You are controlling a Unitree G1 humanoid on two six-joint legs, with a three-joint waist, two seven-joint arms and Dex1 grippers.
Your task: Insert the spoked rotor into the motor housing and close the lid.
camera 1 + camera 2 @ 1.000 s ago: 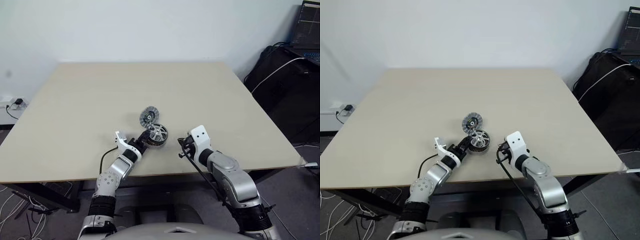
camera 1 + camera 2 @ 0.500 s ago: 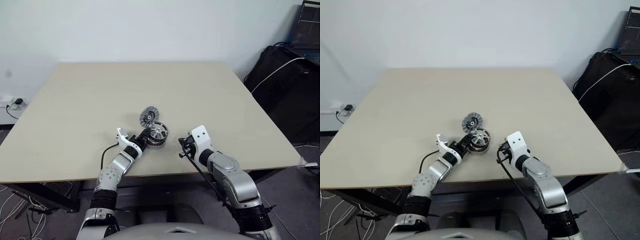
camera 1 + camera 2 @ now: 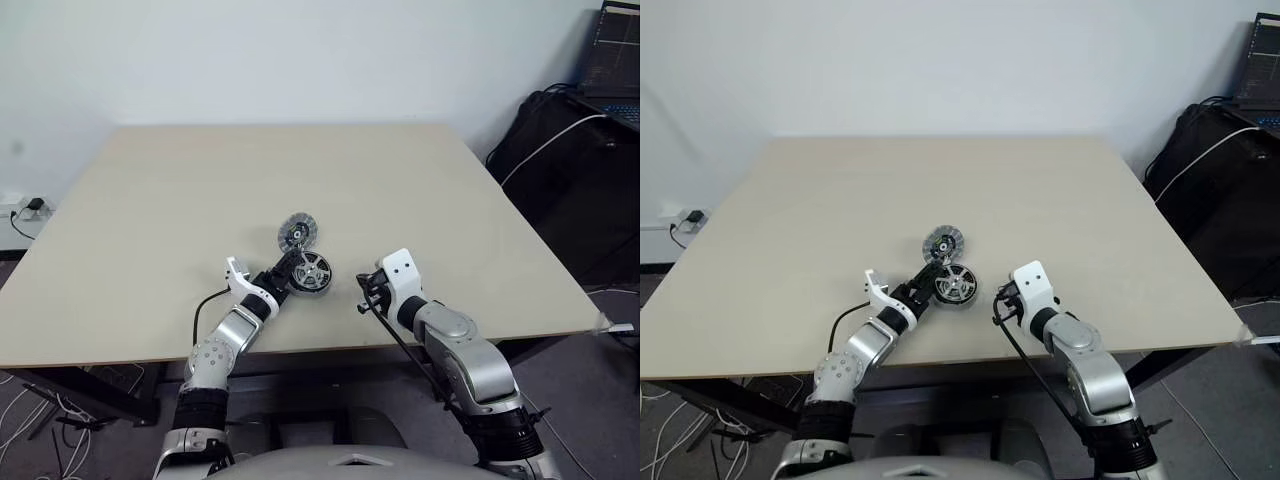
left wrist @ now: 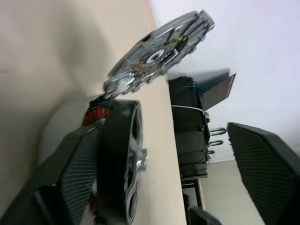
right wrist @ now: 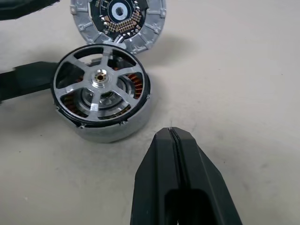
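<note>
The spoked rotor [image 5: 101,86] sits inside the motor housing [image 5: 112,133], with copper windings showing through its gaps. This pair [image 3: 312,272] rests flat on the table near the front edge. The lid [image 3: 297,234] lies just behind it, ribbed face with dark centre up, and appears again in the left wrist view [image 4: 159,47]. My left gripper [image 3: 290,273] is open around the left side of the housing, one finger [image 4: 79,178] alongside the rotor's dark rim, the other finger [image 4: 262,168] well apart. My right gripper [image 5: 171,136] is shut and empty, a short way right of the housing.
The beige table [image 3: 200,180] is bare apart from these parts. Its front edge runs just below both grippers. A dark bag [image 3: 570,170] and a laptop [image 3: 615,50] stand off the table at the right.
My left gripper has opened and let go of the rotor and housing. They were tilted up in its grip and now lie flat on the table. The right arm has not moved.
</note>
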